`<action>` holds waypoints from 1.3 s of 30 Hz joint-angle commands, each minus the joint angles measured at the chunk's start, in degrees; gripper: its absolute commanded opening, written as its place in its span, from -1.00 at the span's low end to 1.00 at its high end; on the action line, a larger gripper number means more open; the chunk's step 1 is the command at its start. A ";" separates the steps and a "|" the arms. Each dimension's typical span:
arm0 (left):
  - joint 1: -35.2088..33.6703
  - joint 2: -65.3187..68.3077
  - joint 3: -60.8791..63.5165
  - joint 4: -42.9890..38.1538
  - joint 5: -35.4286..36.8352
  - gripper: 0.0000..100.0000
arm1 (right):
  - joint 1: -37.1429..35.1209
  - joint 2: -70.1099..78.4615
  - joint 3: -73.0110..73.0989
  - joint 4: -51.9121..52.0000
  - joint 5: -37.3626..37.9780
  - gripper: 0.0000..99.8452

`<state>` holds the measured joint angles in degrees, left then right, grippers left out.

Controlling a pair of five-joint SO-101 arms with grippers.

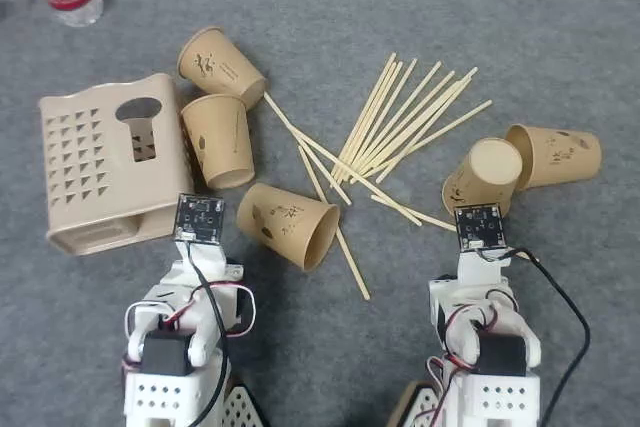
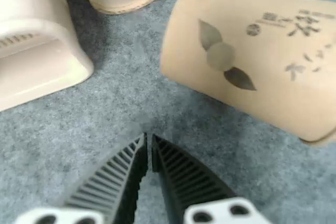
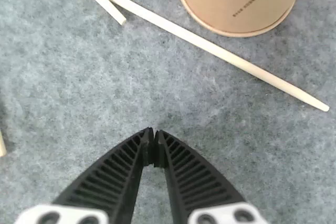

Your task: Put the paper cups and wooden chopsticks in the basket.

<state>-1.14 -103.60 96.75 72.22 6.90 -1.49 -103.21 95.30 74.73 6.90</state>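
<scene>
From above, the basket (image 1: 90, 172) lies on its side near the table's (image 1: 560, 277) left edge, with two paper cups (image 1: 218, 139) just beside it. A third cup (image 1: 288, 224) lies in front of the left arm, its long axis across the table and its mouth to the right. The chopsticks (image 1: 400, 122) fan out mid-table, mostly slanting toward the far right corner.

In the left wrist view, the left gripper (image 2: 148, 145) is pinched closed and empty, near the third cup (image 2: 252, 56).

In the right wrist view, the right gripper (image 3: 154, 140) is closed on nothing. One chopstick (image 3: 210, 45) lies slantwise ahead of it.
</scene>
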 commanded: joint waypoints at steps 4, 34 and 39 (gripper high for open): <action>4.48 -0.70 -0.31 0.18 0.62 -0.98 | 0.22 -0.66 1.05 0.40 0.18 -0.98; 5.10 -0.70 -0.48 -4.31 -10.02 -0.98 | 0.31 -0.75 1.05 0.22 0.26 -0.98; 5.19 -0.70 -0.31 -4.22 -10.20 -0.98 | 0.22 -0.75 -6.95 0.66 0.09 -0.98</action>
<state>4.31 -103.60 96.75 69.32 -2.51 -1.49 -103.21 94.51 74.81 6.90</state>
